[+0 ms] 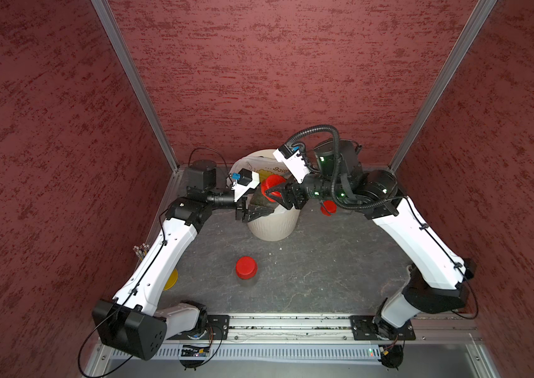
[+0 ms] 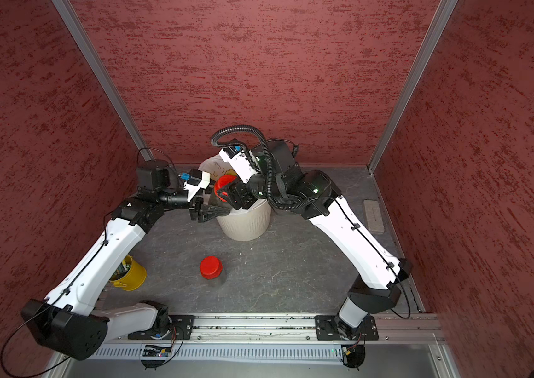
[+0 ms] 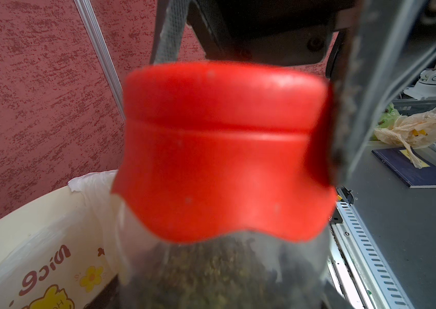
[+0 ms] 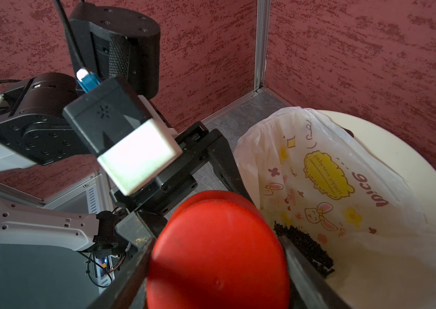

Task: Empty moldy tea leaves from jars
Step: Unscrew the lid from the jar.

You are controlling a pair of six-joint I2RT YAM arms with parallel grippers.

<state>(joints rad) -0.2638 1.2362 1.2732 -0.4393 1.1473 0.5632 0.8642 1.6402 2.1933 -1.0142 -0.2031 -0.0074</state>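
The held jar (image 3: 211,270) hangs over the open mouth of the cream bin (image 1: 272,225), above its printed white bag (image 4: 318,166). The left gripper (image 1: 260,209) has its jaws clenched on the glass body, which is full of brownish tea. The jar is tilted: its long axis runs from the left gripper up toward the right arm, so the red lid (image 4: 219,254) turns its flat face straight to the right wrist camera. I think this is the relation that matters, because the right gripper (image 4: 217,238) comes in along the same axis with one jaw on each side of the lid. A turn of its wrist would turn the lid about this line. The jaws stand close to the lid's rim, but I cannot tell whether they press on it. The step in hand seems to be the unscrewing. Some dark leaves (image 4: 305,248) lie in the bag. A second jar (image 1: 246,268), closed, stands on the worktop (image 1: 324,271) nearer the arm bases. The third jar (image 1: 328,207) shows only partly beside the right arm.
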